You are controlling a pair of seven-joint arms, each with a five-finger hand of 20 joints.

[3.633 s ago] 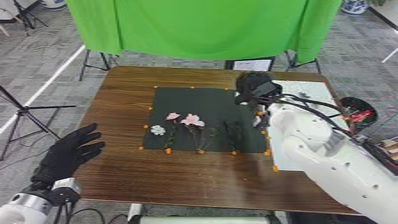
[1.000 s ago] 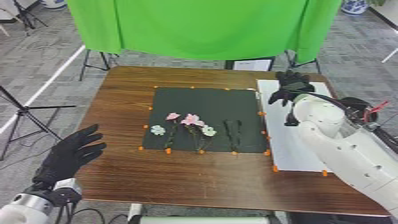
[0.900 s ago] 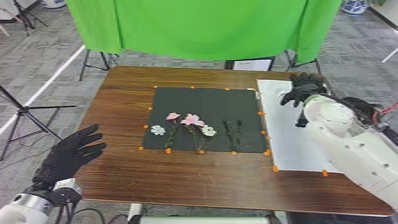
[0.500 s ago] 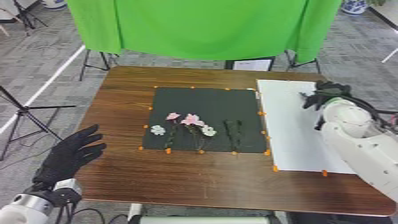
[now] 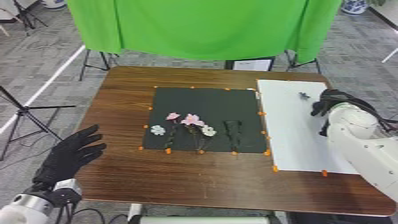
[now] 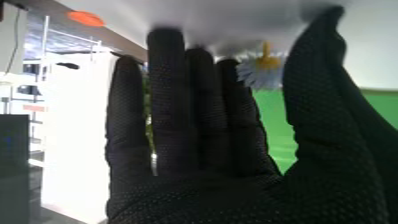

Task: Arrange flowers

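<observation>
Head view: black mat [image 5: 209,102] on the table [image 5: 122,105]. Near half of the mat, left to right: white bloom [image 5: 157,130], small pink bloom [image 5: 172,116], big pink bloom [image 5: 192,120], second white bloom [image 5: 209,131], dark green sprig [image 5: 233,134]. Stems run toward the mat's near edge. White sheet [image 5: 289,125] just right of the mat; loose flower [image 5: 304,95] lies on its far part. Right hand [image 5: 332,102] is farther right of the mat, near the loose flower, apart from it. Left hand [image 5: 60,159] is off the mat's left side, fingers straight and spread, nothing in it. Blue-and-white pot [image 5: 354,6] on the floor well beyond the mat, far right; can't tell what's in it.

Right wrist view: right hand's fingers straight, thumb well apart, not clamped on anything. Loose flower, pale with yellow centre, shows between fingers and thumb; can't tell if touching.
</observation>
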